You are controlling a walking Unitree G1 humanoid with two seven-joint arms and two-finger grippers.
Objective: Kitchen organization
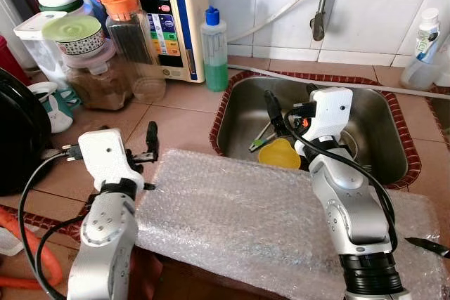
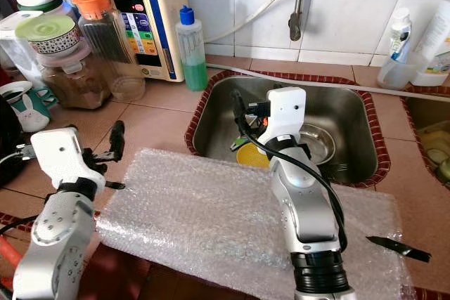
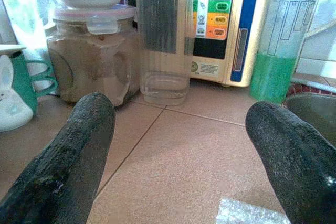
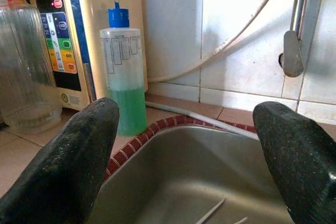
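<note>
My right gripper (image 1: 290, 107) hung over the near-left part of the sink (image 1: 380, 114), fingers (image 4: 65, 166) spread apart, nothing between them. Below it in the basin sat a yellow cup-like thing (image 1: 279, 153) against the near wall, with thin metal utensils (image 1: 260, 138) just left of it, and a round steel dish (image 2: 316, 142) deeper in. My left gripper (image 1: 149, 147) was over the tiled counter (image 1: 183, 121) left of the sink, fingers (image 3: 63, 171) also wide apart and empty, pointing toward the jars at the back.

A bubble wrap sheet (image 1: 239, 216) lay along the counter's front edge, spanning from my left arm to past my right arm. A dark knife-like blade (image 2: 397, 247) rested on its right end.

At the counter's back edge, a green soap bottle (image 1: 214, 50) with blue cap stood just off the sink's back-left corner. Left of it was a water purifier unit (image 1: 169, 15) against the wall, then a tall clear jar with orange lid (image 1: 133, 43), then a square canister of brown powder (image 1: 98, 79) with a patterned bowl (image 1: 74, 36) stacked on top. A white and green mug (image 1: 53, 103) was at the far left. Faucet handle (image 1: 320, 22) hung from the wall above the sink, a white hose (image 1: 281, 8) beside it. A white bottle (image 1: 425, 36) stood at the back right
</note>
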